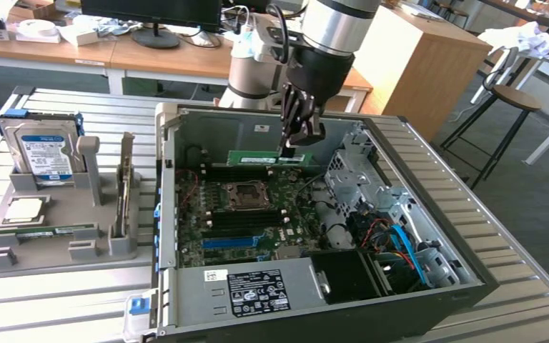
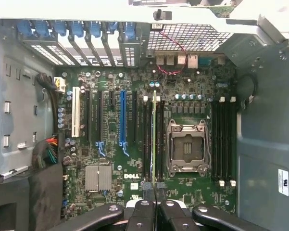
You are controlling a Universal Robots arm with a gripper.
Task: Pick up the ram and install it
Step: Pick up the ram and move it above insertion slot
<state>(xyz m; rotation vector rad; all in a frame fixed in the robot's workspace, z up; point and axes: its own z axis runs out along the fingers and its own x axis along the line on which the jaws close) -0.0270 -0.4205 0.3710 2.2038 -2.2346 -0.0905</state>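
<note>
My gripper (image 1: 294,145) reaches down into the open computer case (image 1: 465,286) and is shut on the ram (image 1: 266,158), a long green stick held level above the motherboard's back part. In the wrist view the ram (image 2: 154,139) is seen edge-on as a thin pale-green line running out from between my fingertips (image 2: 148,198). It hangs over the black memory slots (image 2: 147,139) just beside the empty processor socket (image 2: 186,147). I cannot tell whether the stick touches a slot.
A grey holder tray (image 1: 55,246) stands at the exterior view's left with a hard drive (image 1: 41,153), a square processor chip (image 1: 25,209) and a flat green stick (image 1: 51,231). Drive cages and cables (image 1: 394,236) crowd the case's right side. More memory slots (image 2: 222,144) lie past the socket.
</note>
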